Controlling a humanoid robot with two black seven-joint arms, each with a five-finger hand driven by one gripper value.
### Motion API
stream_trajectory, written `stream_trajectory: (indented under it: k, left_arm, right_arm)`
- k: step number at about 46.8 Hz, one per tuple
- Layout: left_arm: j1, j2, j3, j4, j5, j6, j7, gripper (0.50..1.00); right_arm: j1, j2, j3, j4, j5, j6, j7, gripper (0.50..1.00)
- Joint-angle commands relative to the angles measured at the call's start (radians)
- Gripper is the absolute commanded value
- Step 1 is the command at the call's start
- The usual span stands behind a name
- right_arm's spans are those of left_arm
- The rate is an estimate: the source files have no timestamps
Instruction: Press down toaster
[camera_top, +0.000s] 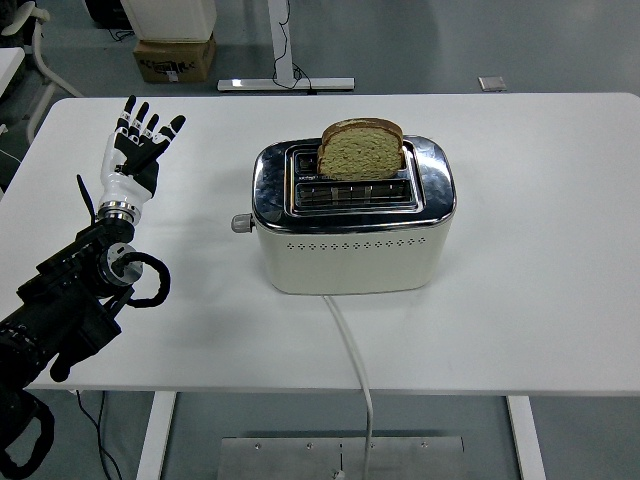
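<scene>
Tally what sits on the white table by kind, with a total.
Cream and chrome two-slot toaster: 1
Brown-crusted slice of bread standing in the far slot: 1
Robot's left hand, over the table, fingers spread: 1
Total: 3

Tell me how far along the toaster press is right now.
Done: a slice of brown bread sits high in the far slot of the cream and chrome toaster. In hand: the left hand hovers open over the table, left of the toaster, touching nothing. Left: reaching the grey lever knob and pressing it down.
</scene>
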Motion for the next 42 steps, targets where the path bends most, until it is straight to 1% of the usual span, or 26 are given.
stream_trajectory:
  k: [1,22,29,36,42]
  left_arm:
    - [-0.001,-0.001,0.001,0.0,0.002,0.001,0.0,1.0]
    - [-0.004,-0.001,0.001,0.0,0.006,0.012,0.0,1.0]
    - [-0.009,0.005,0.005,0.0,0.022,0.008,0.0,1.0]
    - [-0.01,0.028,0.011,-0.002,0.075,-0.006,0.0,1.0]
    - [-0.006,0.075,0.011,-0.003,0.147,-0.071,0.006,1.0]
  right_arm:
    - [-0.001,0.0,0.0,0.0,0.0,0.001,0.0,1.0]
    - [-0.001,0.0,0.0,0.0,0.0,-0.001,0.0,1.0]
    - [0.001,0.0,0.0,0.0,0.0,-0.001,0.0,1.0]
    - [-0.001,0.0,0.0,0.0,0.0,0.001,0.0,1.0]
    - [0.0,0.0,0.0,0.0,0.0,-0.001,0.0,1.0]
